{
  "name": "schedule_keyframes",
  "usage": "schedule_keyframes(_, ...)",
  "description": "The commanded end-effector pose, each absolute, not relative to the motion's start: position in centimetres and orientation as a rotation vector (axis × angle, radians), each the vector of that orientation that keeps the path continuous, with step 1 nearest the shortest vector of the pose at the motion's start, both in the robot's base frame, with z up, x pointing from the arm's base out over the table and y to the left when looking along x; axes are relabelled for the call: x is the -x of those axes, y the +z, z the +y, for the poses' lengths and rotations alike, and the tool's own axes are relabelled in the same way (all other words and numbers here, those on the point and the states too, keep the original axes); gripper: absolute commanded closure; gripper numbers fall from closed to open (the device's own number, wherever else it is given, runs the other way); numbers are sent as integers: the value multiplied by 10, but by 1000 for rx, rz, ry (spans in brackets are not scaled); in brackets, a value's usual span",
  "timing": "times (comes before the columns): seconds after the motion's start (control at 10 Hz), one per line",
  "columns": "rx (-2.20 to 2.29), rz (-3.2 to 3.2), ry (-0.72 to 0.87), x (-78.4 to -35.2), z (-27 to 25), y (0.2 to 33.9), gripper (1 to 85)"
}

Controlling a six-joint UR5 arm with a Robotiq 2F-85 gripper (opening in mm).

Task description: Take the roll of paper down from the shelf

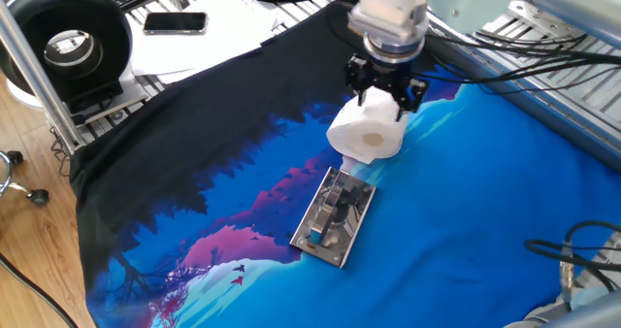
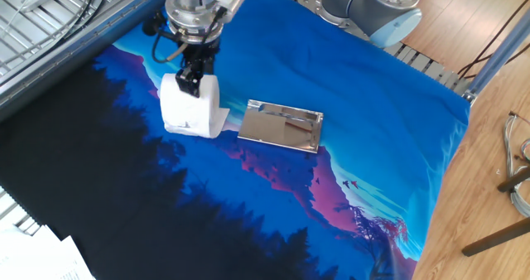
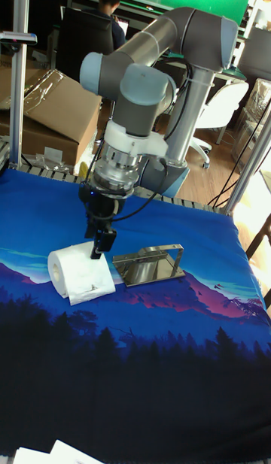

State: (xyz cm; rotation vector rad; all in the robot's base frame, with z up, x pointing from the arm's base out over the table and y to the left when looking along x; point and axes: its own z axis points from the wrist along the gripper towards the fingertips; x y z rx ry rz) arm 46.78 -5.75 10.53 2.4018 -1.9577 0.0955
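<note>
The white roll of paper (image 1: 367, 134) (image 2: 190, 108) (image 3: 75, 272) lies on its side on the blue cloth, beside the far end of the shelf (image 1: 333, 216) (image 2: 281, 125) (image 3: 150, 265), a small silvery plate with clip parts. A loose sheet trails from the roll toward the plate. My gripper (image 1: 386, 90) (image 2: 192, 74) (image 3: 100, 242) reaches straight down. Its fingers straddle the roll's far upper part and still look shut on it.
A big black spool (image 1: 63, 37), a phone (image 1: 175, 21) and papers lie at the table's far left edge. The arm's base (image 2: 373, 2) stands at the cloth's near right corner. A metal frame post (image 1: 39, 66) rises beside the spool.
</note>
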Motion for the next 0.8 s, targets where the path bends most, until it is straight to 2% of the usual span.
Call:
schedule_keyframes(0.0, -2117, -2286, 112, -473, -21, 134, 643)
schedule_keyframes(0.1, -2054, -2355, 152, -479, -15, 139, 800)
schedule_keyframes(0.2, -2014, -2437, 120, -482, -1, 140, 837)
schedule_keyframes(0.5, -1707, -2774, 40, -491, 20, 142, 837)
schedule_keyframes(0.7, -1671, -2803, 22, -493, 22, 140, 837)
